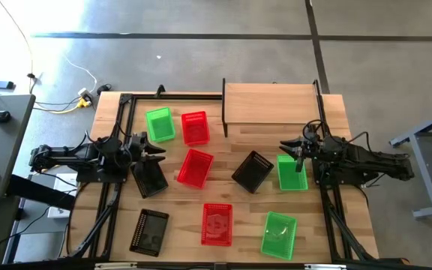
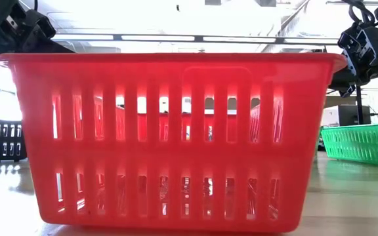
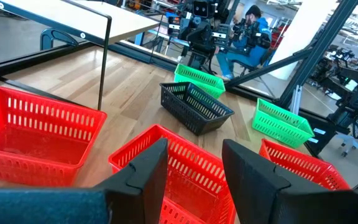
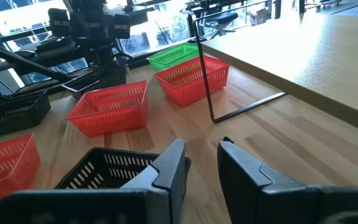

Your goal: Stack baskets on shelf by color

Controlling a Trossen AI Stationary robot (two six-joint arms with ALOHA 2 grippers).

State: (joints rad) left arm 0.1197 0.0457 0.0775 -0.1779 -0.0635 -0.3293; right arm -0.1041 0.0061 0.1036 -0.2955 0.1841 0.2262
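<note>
Nine mesh baskets lie scattered on the slatted table, each resting on its base. In the high view, a green basket (image 1: 160, 124) and a red one (image 1: 195, 127) sit near the shelf (image 1: 268, 101). A second red (image 1: 195, 167), a black (image 1: 253, 171) and a green (image 1: 292, 172) sit mid-table. My left gripper (image 1: 156, 152) hovers open, between the mid-table red basket (image 3: 179, 162) and a black basket (image 1: 150, 177). My right gripper (image 1: 287, 146) hovers open, above the table just beyond the green basket, with the black basket (image 4: 104, 168) beside it. Neither touches anything.
Along the near edge stand a black basket (image 1: 150, 231), a red one (image 1: 217, 223) that fills the low view (image 2: 176, 141), and a green one (image 1: 279, 233). The shelf top (image 4: 316, 50) is bare, with a thin black post (image 4: 207, 74) at its corner. A seated person (image 3: 250, 31) shows beyond the table.
</note>
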